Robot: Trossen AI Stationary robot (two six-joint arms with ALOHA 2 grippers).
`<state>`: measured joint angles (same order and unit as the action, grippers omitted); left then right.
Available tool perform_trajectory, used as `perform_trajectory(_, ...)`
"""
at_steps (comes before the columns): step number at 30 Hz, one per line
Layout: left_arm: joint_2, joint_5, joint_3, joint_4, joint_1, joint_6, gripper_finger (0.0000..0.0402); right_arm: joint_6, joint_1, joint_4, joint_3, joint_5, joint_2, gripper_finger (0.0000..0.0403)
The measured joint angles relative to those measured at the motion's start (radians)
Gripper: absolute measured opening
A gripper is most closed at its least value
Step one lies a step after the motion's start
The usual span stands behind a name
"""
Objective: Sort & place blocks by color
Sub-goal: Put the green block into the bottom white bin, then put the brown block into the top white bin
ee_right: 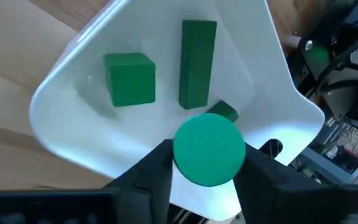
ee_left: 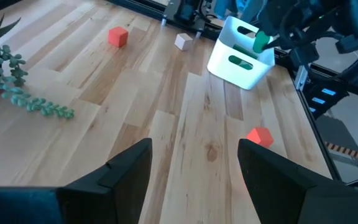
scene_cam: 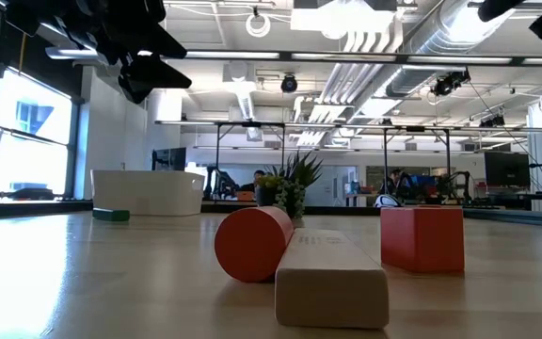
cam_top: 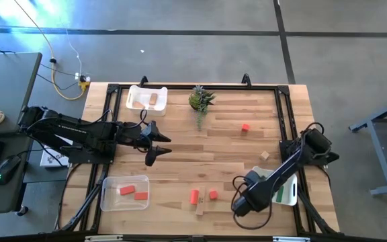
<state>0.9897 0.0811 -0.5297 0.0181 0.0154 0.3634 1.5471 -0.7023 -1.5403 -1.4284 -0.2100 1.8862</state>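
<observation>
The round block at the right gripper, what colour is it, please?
Green; the round block shows best in the right wrist view.

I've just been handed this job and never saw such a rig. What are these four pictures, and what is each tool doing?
Two robot arms sort wooden blocks by color on a table. One camera looks down from above, one sits at table-top level, and one rides on each wrist. The right tool is over the white bin of green blocks, with a green cylinder between its fingers. The left tool waits open near the table's middle, holding nothing. Red blocks and tan blocks lie loose, and a potted plant stands at the far edge.
</observation>
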Motion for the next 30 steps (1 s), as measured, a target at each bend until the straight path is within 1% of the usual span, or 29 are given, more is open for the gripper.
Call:
perform_trajectory(4,0.0,0.001,0.0,0.0,0.0,0.0,0.0225,0.0,0.005,0.004,0.005,-0.001,0.0,0.0188)
perform_trajectory(7,0.0,0.001,0.0,0.0,0.0,0.0,0.0225,-0.001,0.01,0.004,0.005,0.0,0.0,0.0208)
perform_trajectory(12,0.0,0.001,0.0,0.0,0.0,0.0,0.0225,-0.001,0.021,-0.002,0.005,0.028,-0.007,0.0214)
perform_trajectory(16,0.0,0.001,0.0,0.0,0.0,0.0,0.0225,0.032,0.04,-0.034,0.004,0.094,-0.053,0.0209)
perform_trajectory(18,0.0,0.001,0.0,0.0,0.0,0.0,0.0225,0.062,0.051,-0.03,0.004,0.158,-0.091,0.0208)
perform_trajectory(24,0.0,0.001,0.0,0.0,0.0,0.0,0.0225,0.159,0.089,-0.031,0.003,0.423,-0.214,0.0208)
perform_trajectory(27,0.0,0.002,0.0,0.0,0.0,-0.011,0.0225,0.163,0.118,-0.031,0.004,0.538,-0.267,0.0208)
perform_trajectory(30,0.0,0.002,0.0,0.0,0.0,-0.019,0.0225,0.132,0.157,-0.027,0.015,0.634,-0.318,0.0209)
